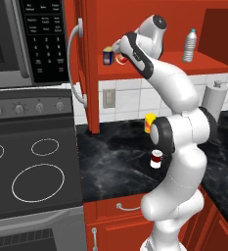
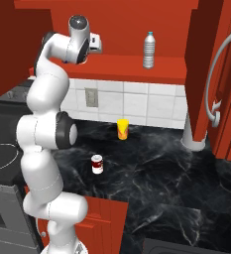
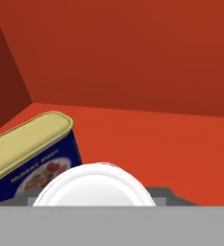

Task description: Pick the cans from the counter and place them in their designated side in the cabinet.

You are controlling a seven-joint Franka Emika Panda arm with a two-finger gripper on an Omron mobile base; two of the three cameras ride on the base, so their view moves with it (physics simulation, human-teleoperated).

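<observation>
My gripper point(image 1: 118, 53) is up at the left end of the red cabinet shelf point(image 1: 176, 67), shut on the bright red can point(image 1: 121, 58). In the hand view that can's white round top point(image 3: 95, 188) sits low in the middle, just above the shelf floor, close beside a blue-and-yellow box point(image 3: 32, 153). The dark maroon can with a white lower band point(image 1: 156, 159) point(image 2: 97, 164) stands upright on the black marble counter point(image 1: 113, 147), near its front edge and beside my arm.
A clear water bottle point(image 1: 190, 45) point(image 2: 148, 50) stands on the shelf's right part. A yellow-orange cup point(image 1: 149, 122) point(image 2: 122, 129) stands on the counter near the tiled wall. The open cabinet door with its curved silver handle point(image 1: 76, 63) hangs left of the shelf; the stovetop point(image 1: 32, 171) lies further left.
</observation>
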